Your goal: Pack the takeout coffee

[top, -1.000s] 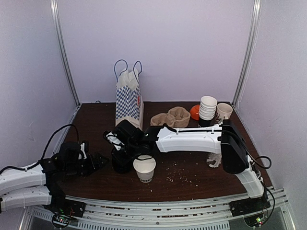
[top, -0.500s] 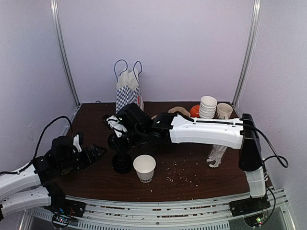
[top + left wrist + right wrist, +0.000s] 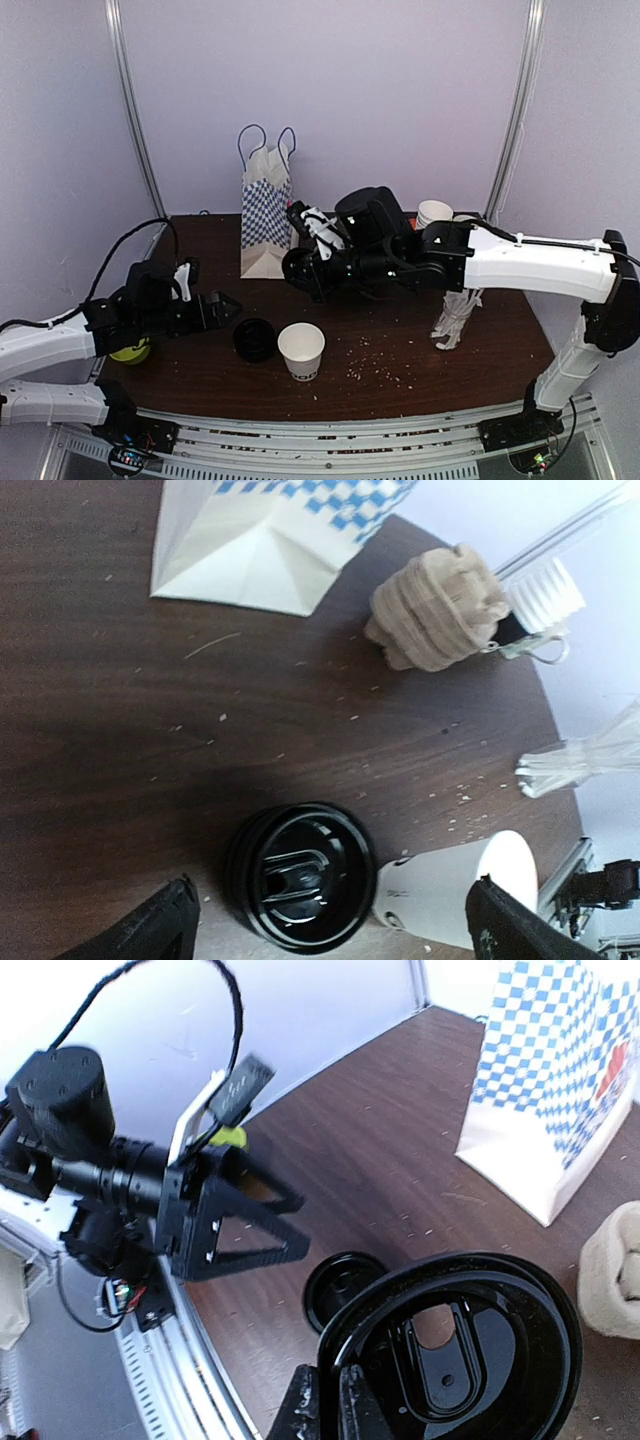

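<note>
A white paper cup (image 3: 301, 350) stands open-topped near the front of the table, and it also shows in the left wrist view as the cup (image 3: 450, 890). Just left of it is a stack of black lids (image 3: 255, 340) (image 3: 300, 875). My left gripper (image 3: 218, 305) (image 3: 332, 912) is open, low over the table, with the lid stack below and just ahead of its fingertips but untouched. My right gripper (image 3: 298, 270) (image 3: 328, 1405) is shut on the rim of one black lid (image 3: 460, 1360), held in the air behind the cup. A stack of brown pulp carrier trays (image 3: 435, 605) lies at the back.
The blue-and-white checked bag (image 3: 266, 215) stands at the back left. A glass of wrapped straws (image 3: 455, 320) is at the right, with stacked white cups (image 3: 433, 213) behind. A yellow-green bowl (image 3: 130, 351) lies under the left arm. Crumbs dot the table.
My right gripper has lifted a black lid off the stack and swung back and to the right. My left gripper has risen and opened wider.
</note>
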